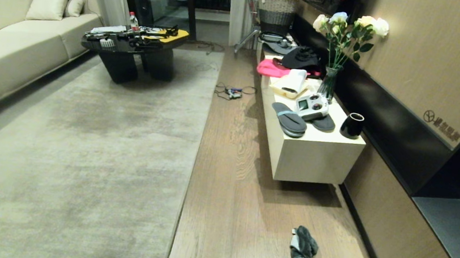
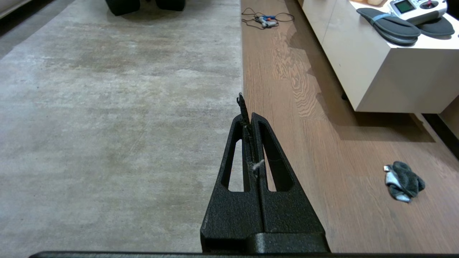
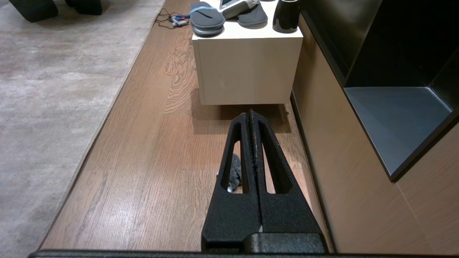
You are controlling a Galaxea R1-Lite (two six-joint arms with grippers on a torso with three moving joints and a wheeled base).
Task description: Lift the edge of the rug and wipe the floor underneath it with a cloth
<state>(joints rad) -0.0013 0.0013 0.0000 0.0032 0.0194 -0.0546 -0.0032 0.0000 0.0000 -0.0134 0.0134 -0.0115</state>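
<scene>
The cloth (image 1: 303, 245) lies crumpled on the floor (image 1: 225, 214), well right of the rug edge (image 1: 189, 171) and nearer the robot than the white cabinet (image 1: 317, 155); it touches neither. The rug edge lies flat on the planks along its whole visible run, so nothing is lifted and nothing wiped; this looks like the very start of the task.

The left gripper (image 2: 247, 107) has its jaws pressed together and holds nothing (only a wisp of lint clings between them); it hangs high over the rug edge. The right gripper (image 3: 251, 116) is likewise closed and empty, high above the floor between cloth and cabinet; in its view the cloth (image 3: 235, 174) peeps through the finger slot.

Risks, as I judge them: the cloth is small and limp, so a pinch on a loose fold may drag it rather than raise it; the rug edge is thin and flush with the floor, so closed or poorly angled fingers could skate over it or scrape the planks; the rug is very large, so a lifted stretch may sag or slip back onto the wiping arm; the cabinet, close beside the cloth, could be knocked on the reach down.
</scene>
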